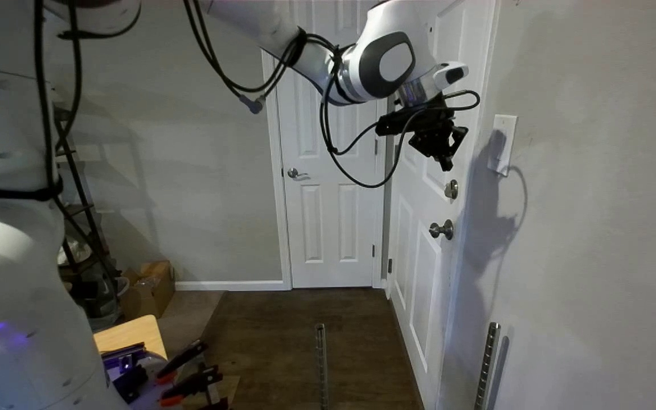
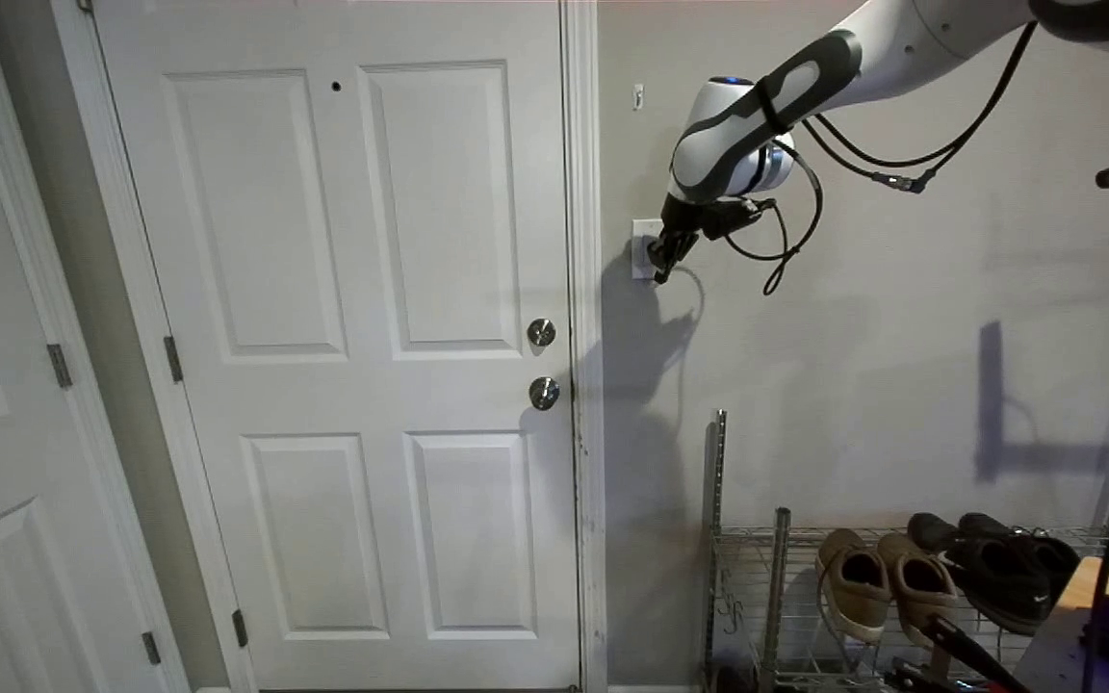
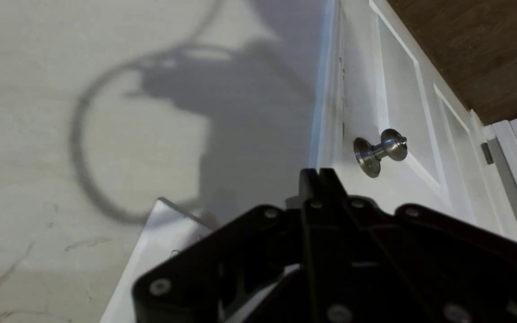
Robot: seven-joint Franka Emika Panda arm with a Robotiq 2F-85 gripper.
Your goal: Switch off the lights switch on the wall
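"Where's the lights switch?"

"The small white upright rectangular lights switch sits on the plain grey-beige painted wall, just beside the white frame of a white panelled door. Both exterior views show it; the wrist view catches part of it, the rest cut off or hidden."

"And the black jointed tool?"

"Tilted, tips pointing downward, near the switch and roughly level with it. Its two slim fingers are pressed together with nothing between them (the wrist view makes that plain enough)."

"Touching the switch?"

"Apart. In an exterior view a gap shows between the tool and the switch; in an exterior view the tool hides part of it."

"Which way is it flipped?"

"Too small to tell, and a grey shadow runs across part of it and down the wall."

"What about the door?"

"On it, a round silver metal knob stands below a round silver metal lock, both lower than the switch."

"And elsewhere?"

"Overhead, the white-and-grey robot arm, thin black cables looping beneath it. At the back stands another white panelled door with a silver lever handle."
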